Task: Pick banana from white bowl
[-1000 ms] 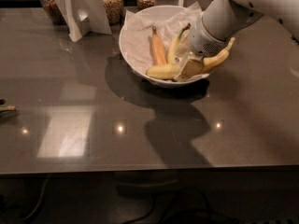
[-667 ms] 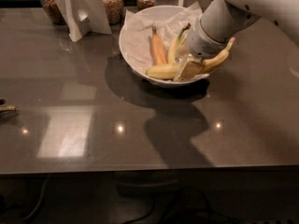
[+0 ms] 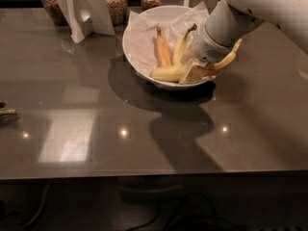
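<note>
The white bowl (image 3: 139, 57) with crumpled paper lining stands at the back middle of the dark table. The banana (image 3: 168, 73), long and pale yellow, lies along the bowl's near rim, and its far end (image 3: 231, 57) sticks out past the arm. A shorter orange-tinted banana (image 3: 163, 51) and a yellow-green banana (image 3: 181, 44) lie behind it. My gripper (image 3: 196, 72) reaches in from the upper right on the white arm (image 3: 231, 23) and is down on the middle of the long banana, hiding that part.
Glass jars (image 3: 115, 3) and a folded white card stand (image 3: 84, 11) are at the back left of the table. A small dark object (image 3: 6, 111) lies at the left edge. The table's front edge (image 3: 154, 176) runs across the lower view.
</note>
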{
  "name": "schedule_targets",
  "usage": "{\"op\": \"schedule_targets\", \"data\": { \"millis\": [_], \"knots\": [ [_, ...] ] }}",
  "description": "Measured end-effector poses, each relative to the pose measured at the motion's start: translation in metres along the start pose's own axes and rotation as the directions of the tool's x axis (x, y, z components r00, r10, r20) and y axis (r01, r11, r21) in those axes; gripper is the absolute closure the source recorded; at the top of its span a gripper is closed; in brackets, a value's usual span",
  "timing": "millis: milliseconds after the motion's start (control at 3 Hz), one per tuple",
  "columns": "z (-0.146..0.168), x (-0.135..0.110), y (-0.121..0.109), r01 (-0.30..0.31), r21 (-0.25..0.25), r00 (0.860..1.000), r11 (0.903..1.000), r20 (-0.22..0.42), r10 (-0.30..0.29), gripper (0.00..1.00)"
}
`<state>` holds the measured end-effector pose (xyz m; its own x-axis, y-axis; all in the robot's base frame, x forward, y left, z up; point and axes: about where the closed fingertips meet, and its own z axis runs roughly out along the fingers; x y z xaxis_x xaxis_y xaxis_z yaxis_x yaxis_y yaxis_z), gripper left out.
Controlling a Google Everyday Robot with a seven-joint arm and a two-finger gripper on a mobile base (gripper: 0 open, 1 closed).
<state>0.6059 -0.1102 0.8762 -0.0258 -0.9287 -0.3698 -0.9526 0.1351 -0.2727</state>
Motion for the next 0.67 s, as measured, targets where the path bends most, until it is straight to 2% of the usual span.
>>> {"op": "schedule_targets", "data": {
  "millis": [333, 667],
  "knots": [
    [-0.0016, 0.0001, -0.0003, 0.001, -0.001, 1.0, 1.0, -0.005, -0.001, 0.65],
    [-0.009, -0.0011, 0.0007, 0.016, 0.001, 1.0, 0.9999, -0.021, -0.016, 0.88]
  ]
}}
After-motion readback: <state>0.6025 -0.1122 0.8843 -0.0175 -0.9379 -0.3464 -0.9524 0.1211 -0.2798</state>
